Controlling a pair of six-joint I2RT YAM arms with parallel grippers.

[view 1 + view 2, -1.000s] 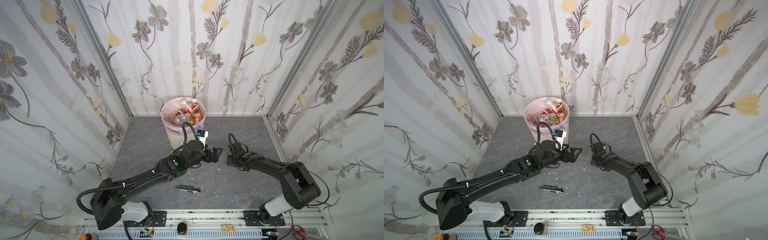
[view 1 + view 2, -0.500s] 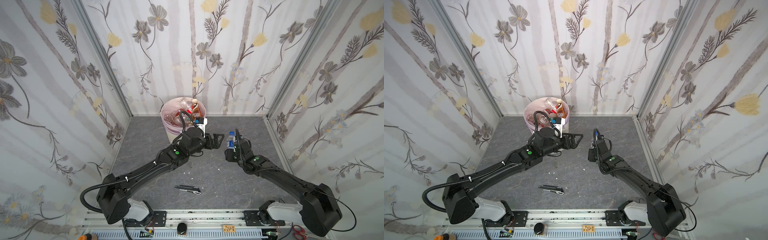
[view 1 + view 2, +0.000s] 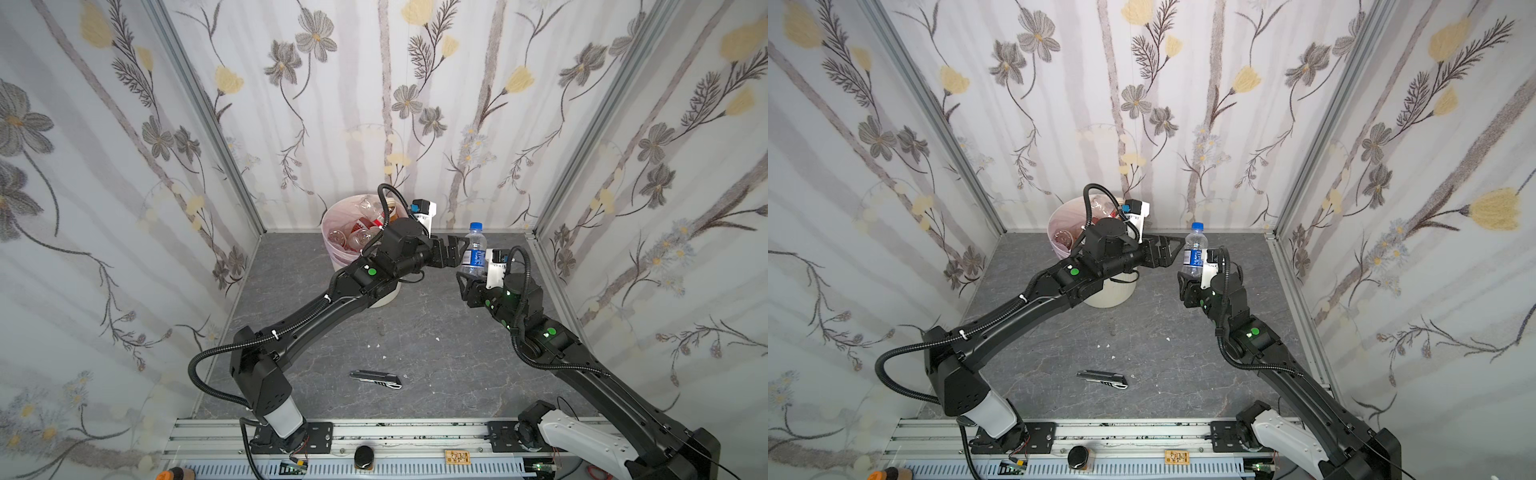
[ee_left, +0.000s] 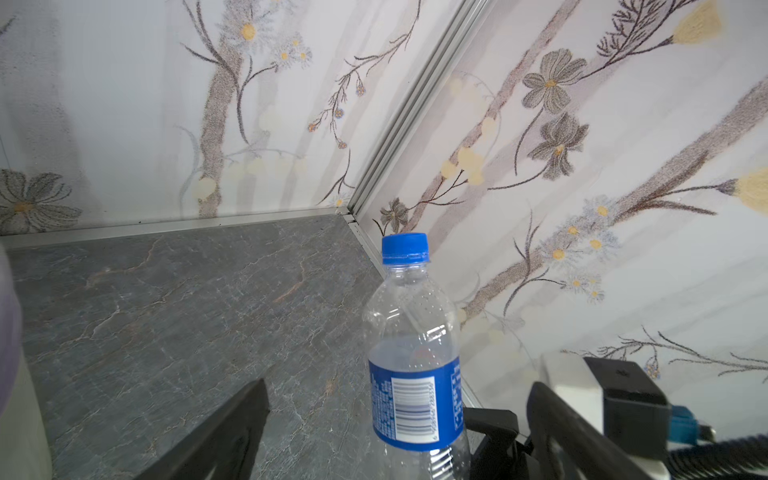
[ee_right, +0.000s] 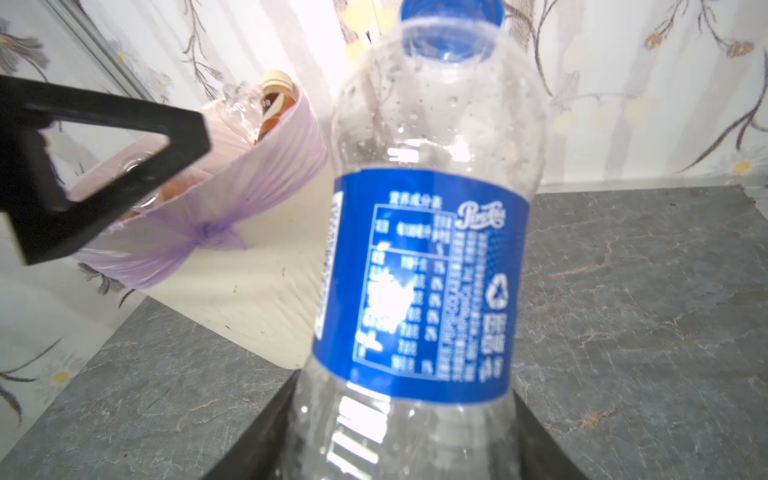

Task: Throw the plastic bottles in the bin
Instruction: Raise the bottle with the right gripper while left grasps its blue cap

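Looking across the bench (image 3: 415, 332) from left to right, you meet the bin (image 3: 328, 226) first. It stands against the back edge, left of the middle, and bottles (image 3: 359, 235) are heaped in its lilac liner up to the rim. The left arm lies across the front of the bin's mouth in both top views. A utility knife (image 3: 376, 379) lies alone near the front edge, well apart from both arms.

You cannot count the binned bottles, because the left wrist covers the right half of the opening and much of the bin's wall. The base of the blue-capped bottle (image 3: 473, 249) is buried between the right fingers, and the left wrist view cuts it off below the label.

Your left gripper (image 3: 459, 251) is spread wide and empty, with one fingertip just beside the bottle's label on the bin side. The right wrist view shows a gap between them. The blue-capped bottle hangs in the air, cap up and nearly upright, right of the bin and toward the back right corner. Your right gripper (image 3: 473, 279) is clamped on its lower body from below.
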